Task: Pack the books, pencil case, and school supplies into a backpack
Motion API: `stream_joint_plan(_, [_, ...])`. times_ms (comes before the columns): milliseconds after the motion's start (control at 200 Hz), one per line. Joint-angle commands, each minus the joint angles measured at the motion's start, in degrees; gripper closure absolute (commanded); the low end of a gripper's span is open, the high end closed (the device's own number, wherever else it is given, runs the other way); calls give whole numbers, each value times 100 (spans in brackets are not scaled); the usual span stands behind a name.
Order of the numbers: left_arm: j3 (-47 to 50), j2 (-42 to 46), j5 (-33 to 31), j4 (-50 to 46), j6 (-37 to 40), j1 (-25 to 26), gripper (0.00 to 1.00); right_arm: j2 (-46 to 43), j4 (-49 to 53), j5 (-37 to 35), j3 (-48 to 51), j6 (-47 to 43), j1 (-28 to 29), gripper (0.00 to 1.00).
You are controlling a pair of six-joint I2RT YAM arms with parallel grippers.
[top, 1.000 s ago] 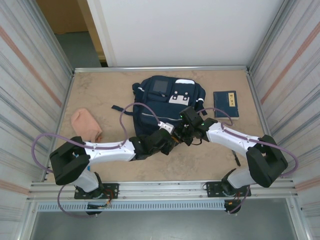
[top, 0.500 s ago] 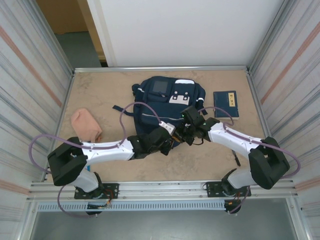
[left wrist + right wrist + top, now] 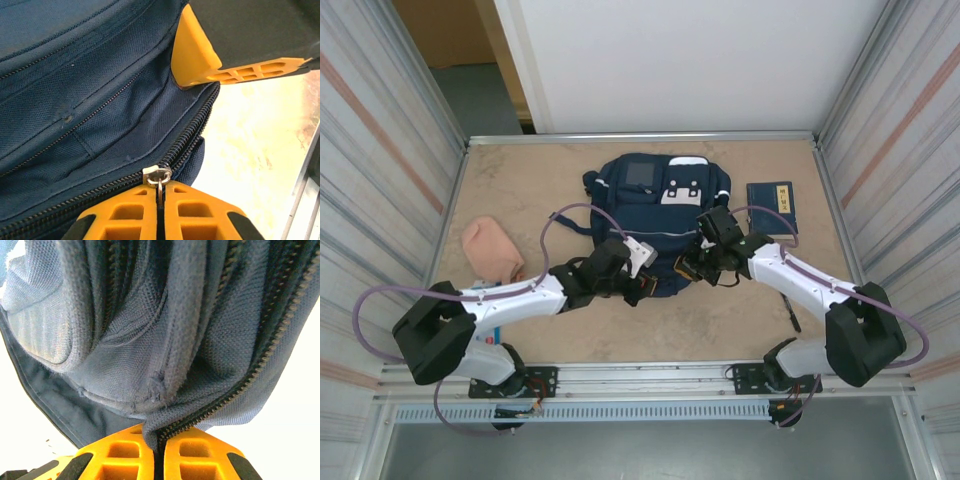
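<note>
The backpack (image 3: 655, 200) lies flat in the middle of the table (image 3: 520, 180), nearer the far edge, front patch up. It is soft woven cloth, so it will likely sag, fold and slide rather than keep a shape; a one-handed pull on a zip would probably drag the whole bag, so it wants one hold on the slider and a second on the cloth beside the teeth.

That is how the claws stand: the left claw (image 3: 159, 190) is closed on the small metal zip pull (image 3: 159, 175) at the bag's near edge, the tab nipped between its pads; the right claw (image 3: 157, 442) is closed on a fold of the bag's cloth beside a zip line, fabric bunched above it. The pull is small and smooth and could slip out under a hard tug; a steady draw along the teeth looks safer.

The book (image 3: 772, 207) lies flat near the far right corner, just beside the bag — thin, stiff, best taken by an edge; the pink lump (image 3: 492, 248) sits by the left edge; the pen (image 3: 792, 318) lies near the right edge.
</note>
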State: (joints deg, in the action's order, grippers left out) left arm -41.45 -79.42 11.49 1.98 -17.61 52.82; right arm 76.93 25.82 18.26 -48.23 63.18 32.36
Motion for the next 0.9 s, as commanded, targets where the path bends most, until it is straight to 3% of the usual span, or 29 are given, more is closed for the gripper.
stream_joint_plan(0, [-10, 41, 451, -179, 360, -162, 100, -114, 191, -277, -124, -491, -144, 100])
stream_joint_plan(85, [-11, 169, 467, -320, 268, -429, 100, -124, 269, -268, -121, -629, -196, 100])
stream_joint_plan(185, [59, 414, -17, -659, 179, -848, 100, -115, 438, -170, -164, -943, -349, 100])
stream_joint_plan(291, [45, 589, 156, -1046, 293, -1331, 100, -151, 561, -200, -152, -1199, -544, 100])
stream_joint_plan(436, [117, 769, 332, -955, 484, -1349, 100, -69, 569, -161, -216, -1581, -776, 100])
stream_joint_plan(551, [53, 632, 913, -503, 279, -1301, 100, 28, 604, -65, -262, -1757, -997, 100])
stream_joint_plan(737, [-312, 255, 566, -556, 345, -668, 100, -376, 579, 547, -132, -1341, -1093, 62])
stream_joint_plan(792, [-406, 167, 675, -507, 170, -578, 100, -744, 765, 379, -18, -859, -999, 47])
stream_joint_plan(897, [-359, 102, 673, 42, -310, -272, 100, -1520, 1433, -355, 238, 656, -651, 36])
